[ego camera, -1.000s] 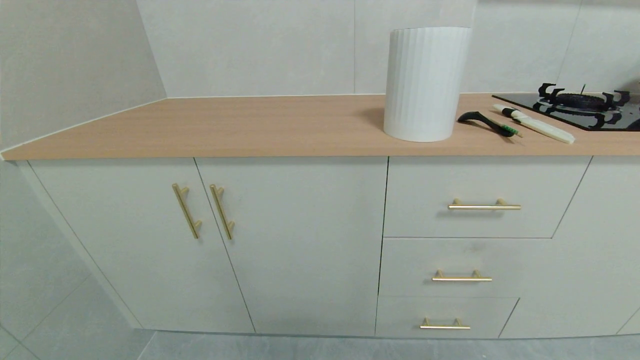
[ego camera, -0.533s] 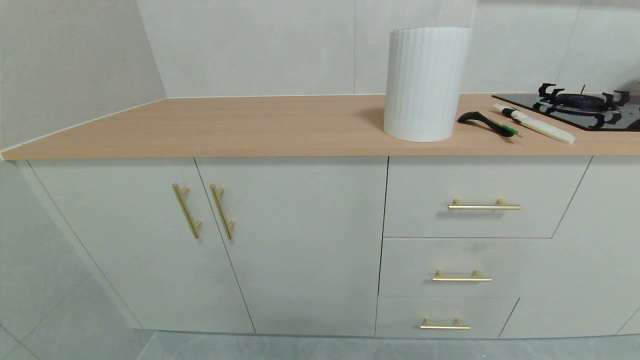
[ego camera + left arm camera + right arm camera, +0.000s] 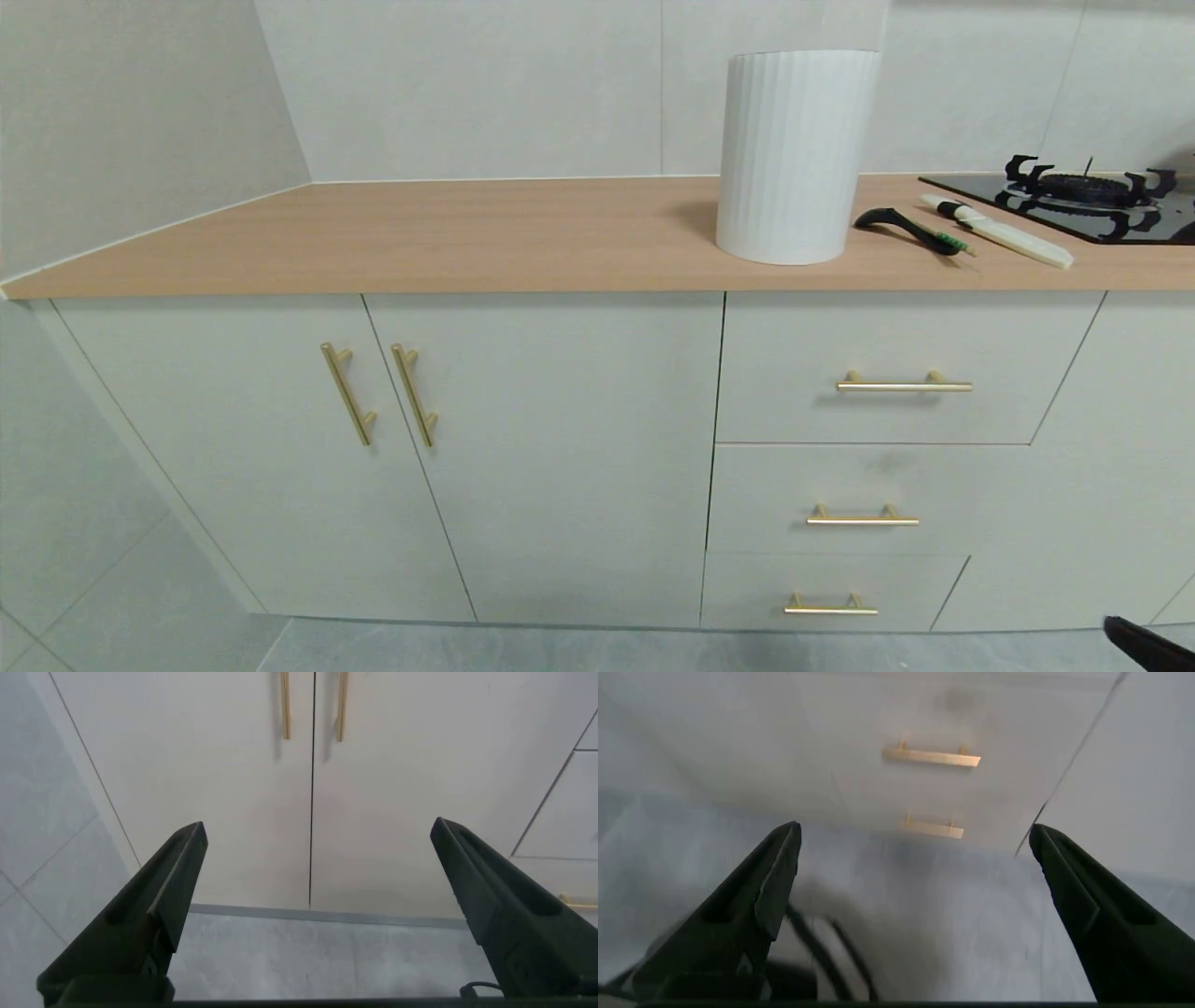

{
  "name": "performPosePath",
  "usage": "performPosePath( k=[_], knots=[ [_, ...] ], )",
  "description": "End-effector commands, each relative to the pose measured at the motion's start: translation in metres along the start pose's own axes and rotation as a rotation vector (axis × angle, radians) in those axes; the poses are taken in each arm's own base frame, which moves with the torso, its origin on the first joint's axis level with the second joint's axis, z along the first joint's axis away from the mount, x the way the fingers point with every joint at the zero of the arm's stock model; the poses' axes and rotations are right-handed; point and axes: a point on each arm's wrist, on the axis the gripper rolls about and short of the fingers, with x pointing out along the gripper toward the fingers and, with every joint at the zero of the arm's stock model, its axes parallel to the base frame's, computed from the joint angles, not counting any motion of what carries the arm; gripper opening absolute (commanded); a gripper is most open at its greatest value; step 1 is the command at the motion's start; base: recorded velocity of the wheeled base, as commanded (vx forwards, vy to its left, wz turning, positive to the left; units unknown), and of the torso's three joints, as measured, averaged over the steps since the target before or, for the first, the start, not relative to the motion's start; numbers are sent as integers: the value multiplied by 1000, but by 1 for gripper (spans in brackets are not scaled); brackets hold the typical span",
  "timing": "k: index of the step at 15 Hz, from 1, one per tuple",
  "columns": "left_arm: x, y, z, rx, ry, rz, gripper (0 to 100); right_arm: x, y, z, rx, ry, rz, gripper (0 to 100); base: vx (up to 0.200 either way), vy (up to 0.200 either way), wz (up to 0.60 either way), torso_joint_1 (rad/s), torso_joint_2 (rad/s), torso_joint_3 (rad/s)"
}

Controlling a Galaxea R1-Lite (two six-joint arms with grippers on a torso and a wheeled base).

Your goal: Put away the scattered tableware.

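End effector, left (image 3: 318,829): spread wide, pinching nothing; pointed at the doors (image 3: 311,793), low over the floor (image 3: 280,952). End effector, right (image 3: 915,832): likewise spread wide and bare; pointed forward and down at the lower drawers (image 3: 831,737), also low over the floor.

Tableware on the table (image 3: 467,233), well apart from both end effectors: black utensil (image 3: 910,229) and white knife (image 3: 999,231), flat, side by side, near each other but seemingly not touching, between canister (image 3: 789,159) and hob (image 3: 1083,196). Utensil just beside the canister's foot. Canister upright, tall, ribbed; probably the place for the tableware, though cannot confirm an open top from this angle.

Judged stage: nothing picked up yet; right arm's approach just begun.

Risks, as judgement:
- Rising from below table level: may strike the table's front edge or catch a drawer handle, given the nearness of the cabinet front to both arms.
- Reaching for the utensil: may nudge the canister and tip it, being tall and right alongside.
- Pinching the knife: thin and flat on a smooth top, so likely to skid toward the hob or slip from the pinch; far end close to the front edge, so could get pushed off.
- Closing on one item: may drag the other, given the small gap.

Arm pose: both low and forward, left before the doors, right before the drawers.
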Motion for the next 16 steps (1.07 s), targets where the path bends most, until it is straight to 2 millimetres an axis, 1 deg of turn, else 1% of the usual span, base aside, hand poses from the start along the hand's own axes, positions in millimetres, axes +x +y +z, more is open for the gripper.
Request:
performPosePath(
  k=[1, 2, 3, 4, 6, 7, 9, 10, 11, 13, 15, 16],
  knots=[
    [0, 0, 0, -1, 0, 1, 100, 114, -9, 32, 24, 275, 30, 100, 0, 0, 0, 0, 0, 0],
    [0, 0, 0, -1, 0, 1, 100, 133, -11, 30, 21, 272, 31, 100, 0, 0, 0, 0, 0, 0],
    [0, 0, 0, -1, 0, 1, 100, 144, -12, 29, 19, 264, 28, 100, 0, 0, 0, 0, 0, 0],
    [0, 0, 0, -1, 0, 1, 100, 171, -15, 24, 16, 238, 24, 100, 0, 0, 0, 0, 0, 0],
    [0, 0, 0, -1, -1, 1, 100, 204, -20, 12, 15, 237, 14, 100, 0, 0, 0, 0, 0, 0],
    [0, 0, 0, -1, 0, 1, 100, 219, -22, 5, 15, 238, 11, 100, 0, 0, 0, 0, 0, 0],
    [0, 0, 0, -1, 0, 1, 100, 245, -25, -17, 11, 261, -10, 100, 0, 0, 0, 0, 0, 0],
    [0, 0, 0, -1, -1, 1, 100, 257, -28, -28, 5, 258, -48, 100, 0, 0, 0, 0, 0, 0],
    [0, 0, 0, -1, 0, 1, 100, 268, -30, -36, -1, 241, -78, 100, 0, 0, 0, 0, 0, 0],
    [0, 0, 0, -1, 0, 1, 100, 282, -32, -45, -4, 201, -101, 100, 0, 0, 0, 0, 0, 0],
    [0, 0, 0, -1, 0, 1, 100, 292, -34, -47, -3, 194, -130, 100, 0, 0, 0, 0, 0, 0],
    [0, 0, 0, -1, 0, 1, 100, 292, -34, -47, -3, 194, -130, 100, 0, 0, 0, 0, 0, 0]
  ],
)
